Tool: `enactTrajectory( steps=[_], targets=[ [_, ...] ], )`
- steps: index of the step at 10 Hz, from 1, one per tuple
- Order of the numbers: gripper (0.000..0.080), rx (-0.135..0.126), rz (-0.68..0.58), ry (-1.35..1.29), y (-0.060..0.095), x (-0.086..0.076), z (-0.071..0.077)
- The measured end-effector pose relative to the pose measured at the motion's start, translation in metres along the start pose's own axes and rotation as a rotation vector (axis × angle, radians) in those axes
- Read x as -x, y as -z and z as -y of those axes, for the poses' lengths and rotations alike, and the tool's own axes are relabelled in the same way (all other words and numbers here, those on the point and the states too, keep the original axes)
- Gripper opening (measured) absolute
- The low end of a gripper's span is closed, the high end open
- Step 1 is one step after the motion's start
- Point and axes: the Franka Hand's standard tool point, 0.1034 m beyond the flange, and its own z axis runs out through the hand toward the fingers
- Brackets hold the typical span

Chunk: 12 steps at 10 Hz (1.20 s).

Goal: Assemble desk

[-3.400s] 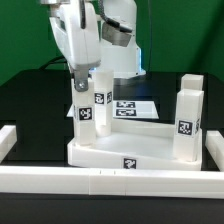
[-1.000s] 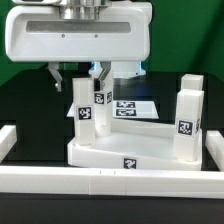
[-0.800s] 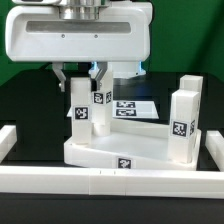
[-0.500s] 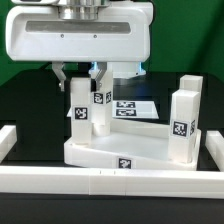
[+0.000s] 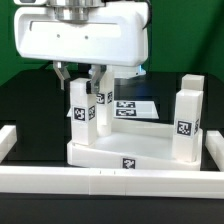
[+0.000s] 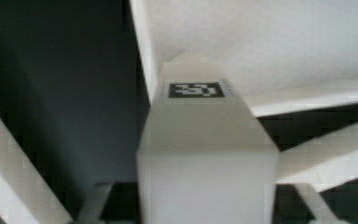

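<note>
The white desk tabletop (image 5: 120,150) lies on the black table with its rim up. Legs stand upright in its corners: two on the exterior view's right (image 5: 187,122), one at the back left (image 5: 102,100), and the front-left leg (image 5: 84,118). My gripper (image 5: 80,80) comes down from above and is shut on the top of the front-left leg, one finger on each side. In the wrist view this leg (image 6: 202,150) fills the middle with its tag facing the camera, my fingers (image 6: 108,202) flank it, and the tabletop (image 6: 274,40) lies beyond.
White border rails run along the front (image 5: 100,181), the exterior view's left (image 5: 8,140) and right (image 5: 214,150). The marker board (image 5: 133,105) lies flat behind the tabletop. The arm's large white hand body hangs over the left half of the desk.
The tabletop, skewed and shifted half a second ago, sits square again. My hand has turned a good way and barely shifted while still gripping the front-left leg.
</note>
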Motion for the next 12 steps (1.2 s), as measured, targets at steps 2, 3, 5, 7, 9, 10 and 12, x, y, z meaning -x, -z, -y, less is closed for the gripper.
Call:
enactTrajectory(
  steps=[2,3,5,7,9,10,12],
  targets=[
    [0.029,-0.018,-0.004,-0.19,-0.0005,-0.0012,-0.0018],
    [0.029,-0.026,-0.001,-0.303,-0.0007,-0.0013,-0.0017],
    [0.029,-0.027,0.006,-0.455,-0.001,-0.0004,-0.0015],
    [0.029,-0.025,0.008,-0.685,-0.0015,0.0006,0.0035],
    [0.029,-0.027,0.012,-0.873,-0.0016,0.0002,0.0055],
    [0.029,-0.028,0.012,-0.913,-0.0017,0.0001,0.0056],
    [0.0384,-0.028,0.011,-0.859,-0.0017,0.0001,0.0057]
  ],
)
